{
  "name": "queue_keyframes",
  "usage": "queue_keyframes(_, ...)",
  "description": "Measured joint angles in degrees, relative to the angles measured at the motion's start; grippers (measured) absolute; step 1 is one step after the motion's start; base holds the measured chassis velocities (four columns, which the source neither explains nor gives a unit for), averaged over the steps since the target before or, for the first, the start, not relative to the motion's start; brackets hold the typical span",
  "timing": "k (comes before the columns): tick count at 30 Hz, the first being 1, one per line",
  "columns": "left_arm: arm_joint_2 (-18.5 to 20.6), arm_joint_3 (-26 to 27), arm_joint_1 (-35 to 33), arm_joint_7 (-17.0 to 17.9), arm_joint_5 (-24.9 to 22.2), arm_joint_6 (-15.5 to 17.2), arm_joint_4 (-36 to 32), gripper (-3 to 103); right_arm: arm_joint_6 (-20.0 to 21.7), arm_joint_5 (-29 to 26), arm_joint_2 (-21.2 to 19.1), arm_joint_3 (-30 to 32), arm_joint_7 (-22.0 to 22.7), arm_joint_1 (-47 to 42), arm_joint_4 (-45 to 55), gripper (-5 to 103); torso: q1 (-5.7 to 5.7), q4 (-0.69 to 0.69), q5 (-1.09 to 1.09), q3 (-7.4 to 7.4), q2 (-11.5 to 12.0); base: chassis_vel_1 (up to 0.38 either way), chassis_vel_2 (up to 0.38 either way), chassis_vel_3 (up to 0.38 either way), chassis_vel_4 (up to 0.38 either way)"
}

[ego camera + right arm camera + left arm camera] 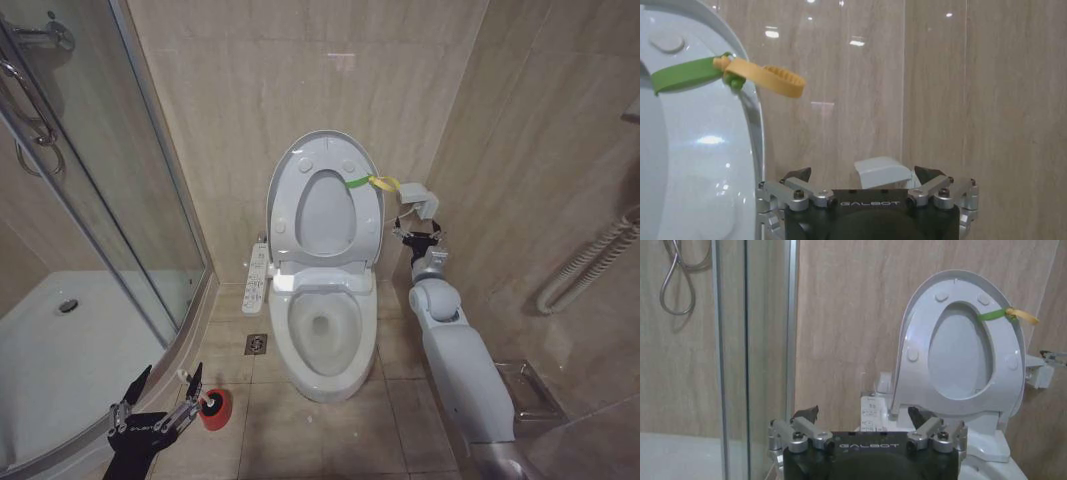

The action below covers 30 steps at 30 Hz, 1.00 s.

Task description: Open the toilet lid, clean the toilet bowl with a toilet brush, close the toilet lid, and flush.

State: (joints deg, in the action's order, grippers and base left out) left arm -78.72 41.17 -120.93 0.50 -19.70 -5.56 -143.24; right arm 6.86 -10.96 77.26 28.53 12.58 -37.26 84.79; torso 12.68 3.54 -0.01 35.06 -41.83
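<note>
Head view is showing the left tool point(165, 385) held level and released well above the floor, just beside the red holder point(214, 408). The lid point(324, 200) is standing upright against the wall above the bowl point(322, 330). The right tool point(422, 232) is hovering released beside the strap point(372, 183).

You are looking at a tiled floor point(400, 400). The white toilet bowl point(322, 340) is standing on it. A small red holder cup point(214, 408) is sitting left of the bowl, near a floor drain point(256, 344).
</note>
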Motion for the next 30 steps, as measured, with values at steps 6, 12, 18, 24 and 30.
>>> queue_keyframes(6,0.0,0.0,0.0,0.0,0.0,0.0,0.0,91,0.0,0.3,0.7,0.1,0.3,2.7,-2.5,100,0.0,-0.01,0.0,0.0,0.0,0.0,0.0,0.0,0.0)
queue_keyframes(12,0.0,0.0,0.0,0.0,0.0,0.0,0.0,91,-0.1,0.4,0.1,-0.3,0.5,5.1,-4.8,100,0.0,-0.01,0.01,0.0,0.0,0.0,0.0,0.0,0.0)
queue_keyframes(18,0.0,0.0,0.0,0.0,0.0,0.0,0.0,91,-1.6,1.4,-0.3,-0.7,0.7,7.4,-7.8,100,0.0,-0.01,0.01,0.0,0.0,0.0,0.0,0.0,0.0)
queue_keyframes(24,0.0,0.0,0.0,0.0,0.0,0.0,0.0,91,-3.6,2.7,0.2,-1.4,2.5,11.5,-12.1,100,0.0,-0.01,0.01,0.0,0.0,0.0,0.0,0.0,0.0)
queue_keyframes(30,0.0,0.0,0.0,0.0,0.0,0.0,0.0,91,-5.0,4.2,1.1,-1.8,2.7,14.6,-16.1,100,0.0,-0.01,0.01,0.0,0.0,0.0,0.0,0.0,0.0)
